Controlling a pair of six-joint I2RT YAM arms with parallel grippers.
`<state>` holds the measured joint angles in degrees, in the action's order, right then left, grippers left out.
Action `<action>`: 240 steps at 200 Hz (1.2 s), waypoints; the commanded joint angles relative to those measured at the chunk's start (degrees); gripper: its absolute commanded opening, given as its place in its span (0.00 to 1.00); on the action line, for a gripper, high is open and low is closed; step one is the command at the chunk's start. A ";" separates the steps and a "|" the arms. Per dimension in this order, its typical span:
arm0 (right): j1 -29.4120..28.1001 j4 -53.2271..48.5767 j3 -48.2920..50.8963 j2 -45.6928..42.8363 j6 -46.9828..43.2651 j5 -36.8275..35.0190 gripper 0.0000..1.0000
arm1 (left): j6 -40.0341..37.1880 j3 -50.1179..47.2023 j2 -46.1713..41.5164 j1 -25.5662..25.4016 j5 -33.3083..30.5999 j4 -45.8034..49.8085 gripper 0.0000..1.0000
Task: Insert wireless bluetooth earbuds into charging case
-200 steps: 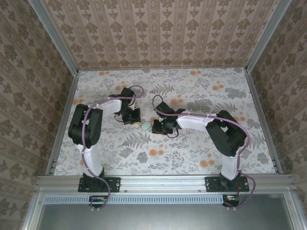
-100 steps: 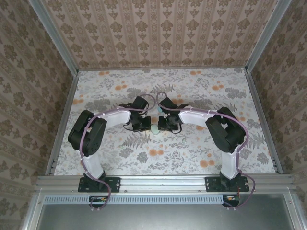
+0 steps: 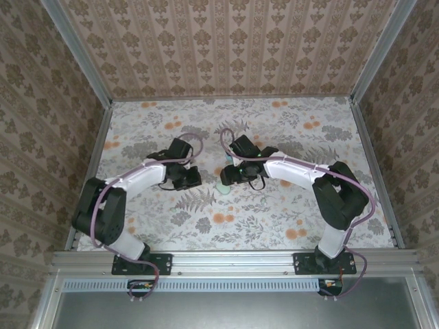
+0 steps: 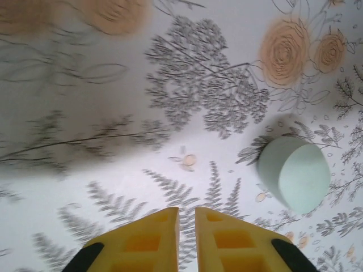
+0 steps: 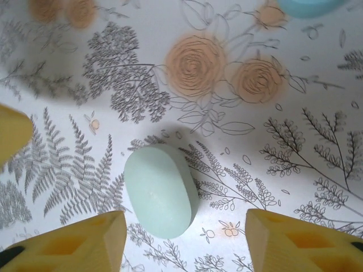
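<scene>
The charging case (image 5: 160, 190) lies flat on the flowered table as a closed, pale mint-green oval, also seen as the case (image 3: 223, 186) and the case (image 4: 294, 174). My right gripper (image 5: 186, 222) hovers over it, open wide, with the case just inside its left finger and touching neither finger. My right gripper (image 3: 228, 175) sits just above the case in the top view. My left gripper (image 4: 187, 226) is shut on nothing, with the case off to its right. A teal-blue rounded thing (image 5: 306, 5) is cut by the top edge; I cannot tell what it is. No earbuds are visible.
The table (image 3: 274, 205) is a white cloth printed with grey ferns and orange flowers, walled in by patterned panels. My left gripper (image 3: 189, 177) stands a short way left of the case. A yellow finger tip (image 5: 11, 133) pokes in at the left of the right wrist view.
Half a second ago both grippers met at the case in the middle. The left gripper has since drawn back to the left, and the case lies free on the table.
</scene>
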<state>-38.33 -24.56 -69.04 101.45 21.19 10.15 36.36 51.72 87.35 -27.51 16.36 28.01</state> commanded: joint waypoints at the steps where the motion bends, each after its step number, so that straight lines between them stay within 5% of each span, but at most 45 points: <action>1: -1.12 -4.70 -2.68 -0.21 -12.27 2.32 0.63 | -5.57 -2.87 -4.07 2.78 2.48 1.16 0.21; 43: -1.56 -11.42 -7.95 5.82 -19.88 2.69 0.67 | -9.71 -7.39 -11.18 4.44 7.25 -4.84 0.39; 153: -5.88 -19.79 -16.49 15.79 -23.04 -2.45 0.69 | -11.93 -11.71 -14.14 11.11 10.94 -8.17 0.41; 240: -6.65 -23.53 -19.79 18.98 -25.61 -7.45 0.53 | -13.71 -14.18 -16.81 14.90 11.85 -9.36 0.44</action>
<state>-44.49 -45.32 -87.68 119.85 -2.46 5.54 24.58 38.61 72.03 -13.72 26.87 19.90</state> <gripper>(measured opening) 0.558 0.436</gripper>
